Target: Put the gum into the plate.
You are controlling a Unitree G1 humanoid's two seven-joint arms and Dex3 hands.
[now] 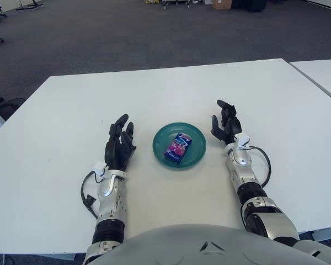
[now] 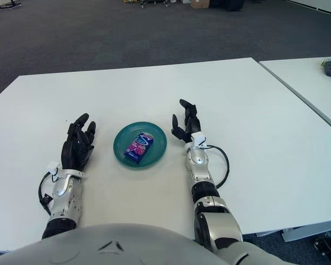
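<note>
since the gum (image 1: pixel 177 147) already lies flat inside the plate (image 1: pixel 161 149), you are at the tail end of the job rather than in the middle of it. starting at the left, your left hand (image 1: pixel 119 146) shows just beside the plate on its left side, towards the near edge of the bench (image 1: pixel 55 110), its fingers (image 1: pixel 120 124) loosely spread and holding nothing. the teal plate sits in the middle of the bench, nearer the near edge than the far one, with the purple pack resting about at its centre and well within the rim. to the right, your right hand (image 1: pixel 226 128) stands close beside the plate, fingers (image 1: pixel 225 106) relaxed open and empty, apart from the pack. by my reading, nothing is left to grasp; the next move calls only for drawing both hands clear without nudging the plate.
</note>
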